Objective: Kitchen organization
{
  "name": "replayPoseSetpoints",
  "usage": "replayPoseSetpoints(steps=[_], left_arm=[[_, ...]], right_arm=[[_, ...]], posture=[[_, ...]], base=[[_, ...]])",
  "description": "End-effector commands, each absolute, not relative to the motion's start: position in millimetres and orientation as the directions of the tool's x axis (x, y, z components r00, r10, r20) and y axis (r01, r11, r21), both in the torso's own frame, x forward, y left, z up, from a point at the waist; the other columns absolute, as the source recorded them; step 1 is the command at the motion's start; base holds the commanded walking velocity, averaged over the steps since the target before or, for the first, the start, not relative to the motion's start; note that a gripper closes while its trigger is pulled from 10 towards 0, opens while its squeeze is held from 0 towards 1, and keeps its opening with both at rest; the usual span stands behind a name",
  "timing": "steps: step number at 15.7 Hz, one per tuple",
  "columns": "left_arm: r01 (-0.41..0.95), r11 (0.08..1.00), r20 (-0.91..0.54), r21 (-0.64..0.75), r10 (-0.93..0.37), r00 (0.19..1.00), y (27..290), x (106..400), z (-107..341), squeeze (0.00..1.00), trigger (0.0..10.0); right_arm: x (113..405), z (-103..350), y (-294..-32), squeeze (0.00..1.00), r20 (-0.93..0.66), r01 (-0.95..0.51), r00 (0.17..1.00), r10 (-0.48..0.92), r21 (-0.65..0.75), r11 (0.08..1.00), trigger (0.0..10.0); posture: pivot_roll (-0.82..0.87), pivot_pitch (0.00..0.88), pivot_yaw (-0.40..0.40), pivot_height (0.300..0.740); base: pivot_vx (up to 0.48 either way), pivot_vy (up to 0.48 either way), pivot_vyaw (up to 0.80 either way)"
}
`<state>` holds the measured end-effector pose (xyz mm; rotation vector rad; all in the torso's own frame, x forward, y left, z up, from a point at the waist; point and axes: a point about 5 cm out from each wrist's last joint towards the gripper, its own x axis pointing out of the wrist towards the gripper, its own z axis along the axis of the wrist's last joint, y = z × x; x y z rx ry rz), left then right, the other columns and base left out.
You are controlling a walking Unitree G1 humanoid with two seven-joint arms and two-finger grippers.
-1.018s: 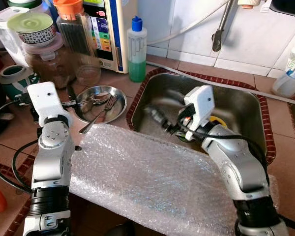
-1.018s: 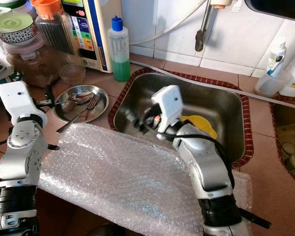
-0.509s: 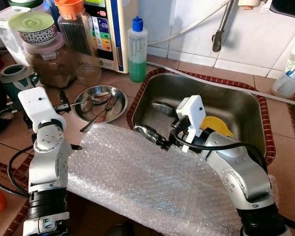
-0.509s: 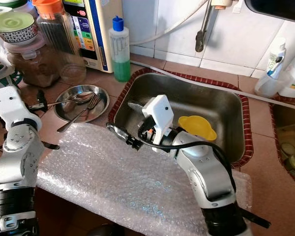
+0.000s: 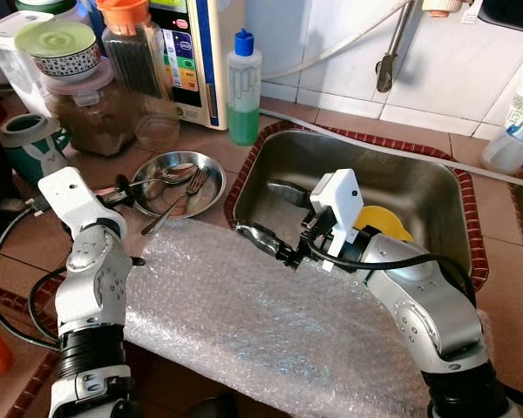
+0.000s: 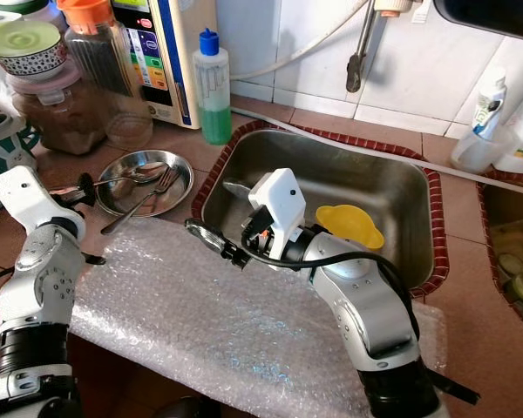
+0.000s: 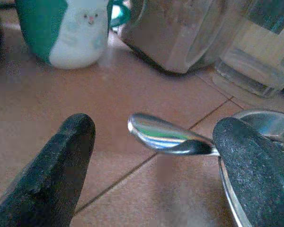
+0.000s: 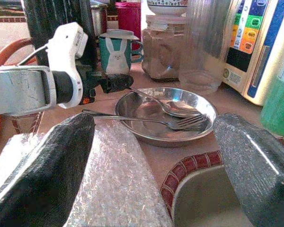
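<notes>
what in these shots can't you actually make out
- yellow plastic piece in the steel sink: head views, the right arm covers its lower part, so its shape is unclear.
- silver spoon handle by the left gripper: left wrist view, too blurred to tell whether it touches the finger.
- white appliance's coloured label: head views, print too small, top cut by the edge.

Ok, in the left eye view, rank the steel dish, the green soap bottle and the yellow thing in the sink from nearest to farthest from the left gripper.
From the left gripper:
1. Steel dish, right beside it on the counter, holding a spoon and fork.
2. Green soap bottle, further back, by the sink's far-left corner.
3. Yellow thing, farthest, inside the sink behind the right arm.
</notes>
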<state>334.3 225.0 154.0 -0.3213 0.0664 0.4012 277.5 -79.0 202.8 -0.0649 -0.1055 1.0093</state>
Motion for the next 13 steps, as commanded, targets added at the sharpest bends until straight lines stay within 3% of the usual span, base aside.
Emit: replayPoseSetpoints(steps=[1,3,4,5,6,13], left_arm=[[-0.385,0.867,-0.116,-0.317,0.367,0.923,225,337,157,0.0,10.0],[-0.358,0.868,-0.101,-0.343,0.345,0.933,225,340,159,0.0,10.0],[-0.345,0.863,-0.097,-0.369,0.334,0.938,225,341,160,0.0,7.8],[-0.328,0.853,-0.087,-0.406,0.321,0.943,224,342,160,0.0,1.9],[-0.321,0.854,-0.079,-0.409,0.317,0.945,225,343,161,0.0,0.0],[-0.2,0.815,-0.014,-0.544,0.229,0.973,212,348,168,0.0,0.0]], right_arm=[[274,206,-78,0.0,0.057,-0.843,0.521,0.852,-0.123,0.523,10.0],[274,206,-78,0.0,0.056,-0.842,0.522,0.851,-0.126,0.525,10.0],[274,206,-78,0.0,0.056,-0.841,0.523,0.85,-0.127,0.526,10.0],[275,207,-78,0.0,0.057,-0.84,0.524,0.85,-0.128,0.527,10.0],[275,207,-78,0.0,0.057,-0.839,0.526,0.849,-0.13,0.528,10.0],[275,205,-78,0.0,0.051,-0.837,0.528,0.848,-0.138,0.53,10.0]], posture=[[0.02,0.119,0.017,0.74],[0.02,0.119,0.016,0.74],[0.02,0.118,0.015,0.74],[0.02,0.119,0.015,0.74],[0.02,0.118,0.016,0.74],[0.01,0.12,0.016,0.74]], base=[[0.0,0.0,0.0],[0.0,0.0,0.0],[0.0,0.0,0.0],[0.0,0.0,0.0],[0.0,0.0,0.0],[0.0,0.0,0.0]])
